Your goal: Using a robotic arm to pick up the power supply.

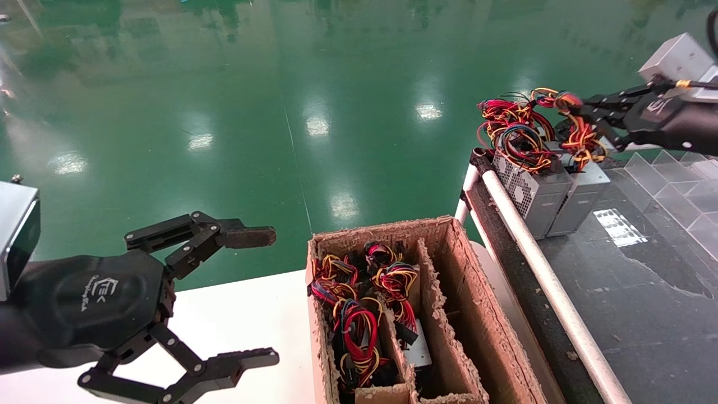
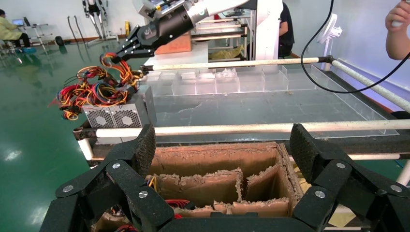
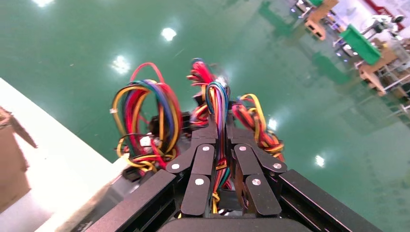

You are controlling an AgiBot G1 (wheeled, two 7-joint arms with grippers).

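Two silver-grey power supplies stand side by side at the far end of the dark bench, one point(image 1: 530, 193) showing its perforated vent face, the other point(image 1: 583, 193) beside it. Their red, yellow and blue wires point(image 1: 521, 132) pile on top. My right gripper point(image 1: 572, 108) reaches in from the right and is shut on a loop of those wires point(image 3: 218, 104); it seems to lead to the right-hand box. Both boxes rest on the bench. The left wrist view shows the same grip point(image 2: 126, 48). My left gripper point(image 1: 261, 296) hangs open at lower left, holding nothing.
A torn cardboard box point(image 1: 449, 280) with dividers sits on the white table point(image 1: 241, 314), holding more wired power supplies point(image 1: 353, 320). A white rail point(image 1: 538, 264) edges the dark bench. Clear plastic dividers point(image 1: 673, 179) stand at the bench's far right. Green floor lies beyond.
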